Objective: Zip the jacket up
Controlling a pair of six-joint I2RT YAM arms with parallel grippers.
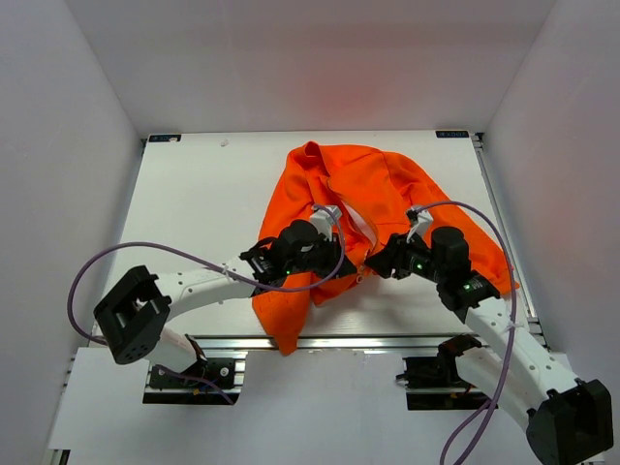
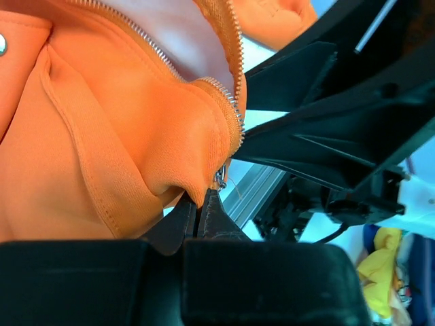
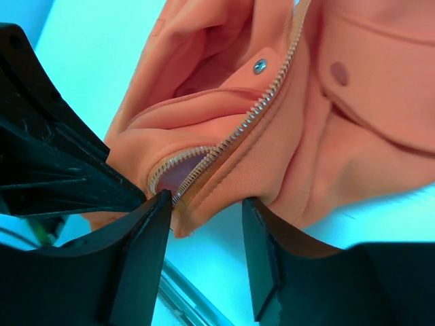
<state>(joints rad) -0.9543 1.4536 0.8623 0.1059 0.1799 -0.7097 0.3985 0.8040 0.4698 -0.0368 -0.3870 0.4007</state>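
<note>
While the left gripper [image 2: 198, 212] clamps the jacket [image 1: 378, 189] edge by the zipper, the right gripper [image 3: 206, 214] straddles it, jaws parted.

A white counter [image 1: 213, 194] fills the floor of a plain enclosure, with white walls along its left edge [image 1: 58, 145], far edge [image 1: 310, 58] and right edge [image 1: 572, 116]. A small black tab sits at the far left corner [image 1: 165, 138] and another at the far right corner [image 1: 451, 133]. A faint speck [image 1: 224, 142] lies just by the far edge, near the left tab. A silver metal rail [image 1: 339, 342] runs along the near edge. Beyond that edge, the left wrist view shows a blurred, crumpled yellow thing [image 2: 384, 268].
</note>
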